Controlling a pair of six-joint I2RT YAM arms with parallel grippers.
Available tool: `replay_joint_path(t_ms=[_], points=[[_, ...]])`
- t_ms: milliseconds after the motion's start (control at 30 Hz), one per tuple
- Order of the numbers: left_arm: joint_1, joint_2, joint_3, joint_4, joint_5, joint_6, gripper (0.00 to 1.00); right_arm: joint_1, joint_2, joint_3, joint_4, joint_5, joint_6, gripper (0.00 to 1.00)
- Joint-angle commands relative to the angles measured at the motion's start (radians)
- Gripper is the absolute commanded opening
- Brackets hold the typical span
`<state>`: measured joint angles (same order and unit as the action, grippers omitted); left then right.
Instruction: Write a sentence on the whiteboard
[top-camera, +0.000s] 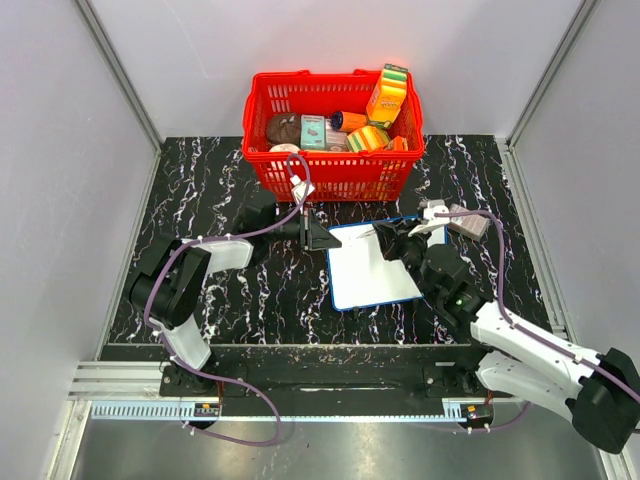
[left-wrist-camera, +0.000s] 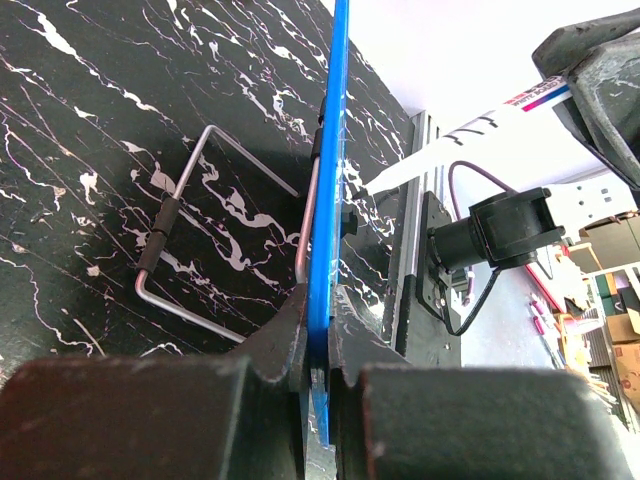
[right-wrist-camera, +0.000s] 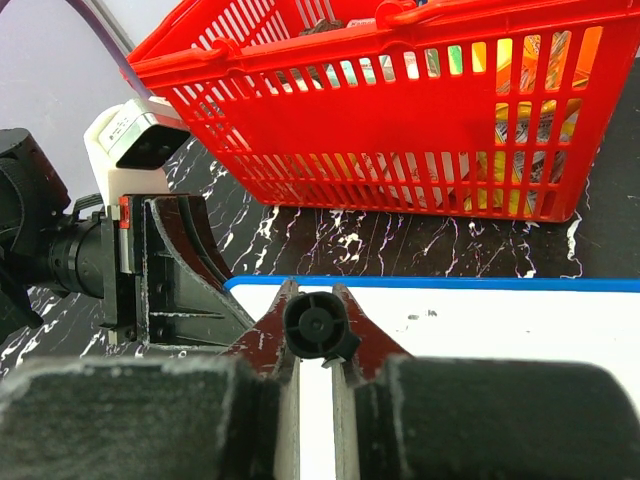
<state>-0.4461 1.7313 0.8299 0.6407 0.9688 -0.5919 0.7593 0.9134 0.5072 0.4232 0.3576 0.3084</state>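
The whiteboard (top-camera: 372, 268), white with a thin blue rim, lies on the black marble table in front of the basket. My left gripper (top-camera: 318, 236) is shut on the board's left rim; in the left wrist view the blue rim (left-wrist-camera: 330, 200) runs edge-on between the jaws of that gripper (left-wrist-camera: 320, 325). My right gripper (top-camera: 398, 240) is shut on a white marker (left-wrist-camera: 470, 135) that slants down toward the board's far part. The marker's black end (right-wrist-camera: 318, 327) fills the right gripper (right-wrist-camera: 318, 300). The sentence is out of view; only tiny dark specks (right-wrist-camera: 420, 318) show on the board (right-wrist-camera: 500, 335).
A red basket (top-camera: 335, 170) full of groceries stands just behind the board. A grey block (top-camera: 468, 222) lies at the board's right far corner. A bent wire stand (left-wrist-camera: 175, 250) sits under the board's back. Grey walls close in on both sides.
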Motion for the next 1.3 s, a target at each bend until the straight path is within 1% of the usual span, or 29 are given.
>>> replay_joint_path(t_ms=[0,400,833,967,1267], points=[[0.003,0.004,0.026,0.017,-0.021,0.103,0.00,0.005,0.010,0.053,0.063,0.026,-0.031,0.00],[0.003,0.005,0.028,0.017,-0.018,0.101,0.00,0.005,0.042,0.045,0.078,0.046,-0.040,0.00],[0.003,0.005,0.028,0.017,-0.019,0.103,0.00,0.003,0.015,0.010,0.051,0.046,-0.017,0.00],[0.003,0.005,0.028,0.017,-0.019,0.101,0.00,0.005,0.004,-0.007,0.065,0.043,-0.006,0.00],[0.003,0.007,0.029,0.017,-0.016,0.101,0.00,0.003,0.028,0.031,0.089,0.049,-0.018,0.00]])
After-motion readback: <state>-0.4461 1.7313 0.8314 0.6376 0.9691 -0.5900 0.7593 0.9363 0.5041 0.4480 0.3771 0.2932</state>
